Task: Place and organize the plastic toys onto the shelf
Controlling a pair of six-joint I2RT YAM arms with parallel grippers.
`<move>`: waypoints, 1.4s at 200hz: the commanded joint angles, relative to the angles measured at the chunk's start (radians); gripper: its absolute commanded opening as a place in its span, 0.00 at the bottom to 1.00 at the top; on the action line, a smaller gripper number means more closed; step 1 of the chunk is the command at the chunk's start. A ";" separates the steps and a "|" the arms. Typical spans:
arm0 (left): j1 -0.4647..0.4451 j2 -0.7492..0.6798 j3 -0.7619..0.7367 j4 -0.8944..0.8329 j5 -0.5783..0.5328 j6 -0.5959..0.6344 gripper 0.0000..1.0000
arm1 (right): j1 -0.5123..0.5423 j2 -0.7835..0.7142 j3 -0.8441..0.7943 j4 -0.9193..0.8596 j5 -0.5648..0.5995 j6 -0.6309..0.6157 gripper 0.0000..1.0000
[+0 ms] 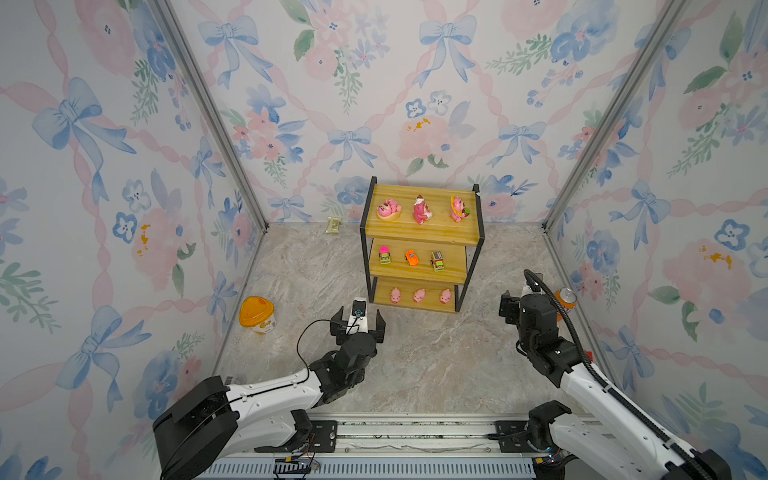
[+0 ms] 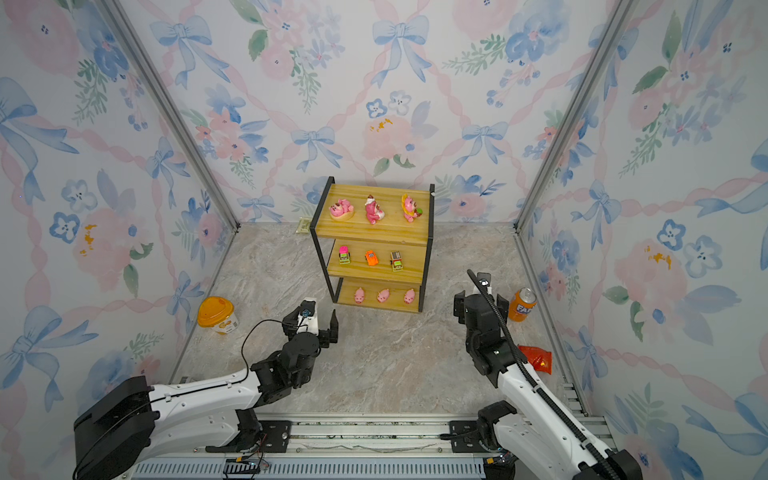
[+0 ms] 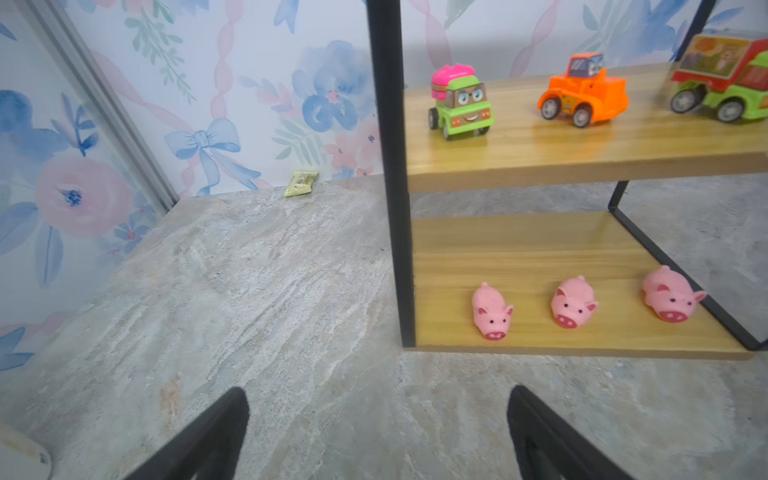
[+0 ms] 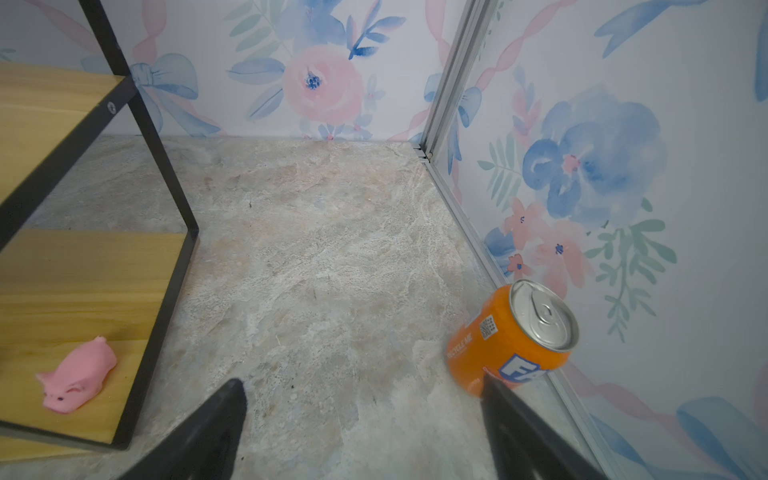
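Spread wide, empty: left hand (image 1: 359,318) facing shelf (image 1: 432,232) front; right hand (image 4: 362,384) beside can (image 1: 567,299), right worktop (image 1: 415,361) edge. Marbled surface, floral walls (image 1: 332,83).

3-tier yellow shelf (image 1: 415,233) w/ black frame: 3 pink figurines (image 1: 422,210) on top, 3 mini cars (image 1: 412,258) mid, 3 pink pigs (image 1: 419,296) btm, each in a row

walls (image 1: 374,62): floral bow wallpaper | floor (image 1: 436,365): grey marble-look | posts (image 1: 208,108): aluminium, in corners
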 commanded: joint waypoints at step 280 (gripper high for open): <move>0.878 0.488 -0.227 0.982 0.846 0.200 0.98 | -0.271 0.459 -0.153 0.774 -0.291 -0.017 0.90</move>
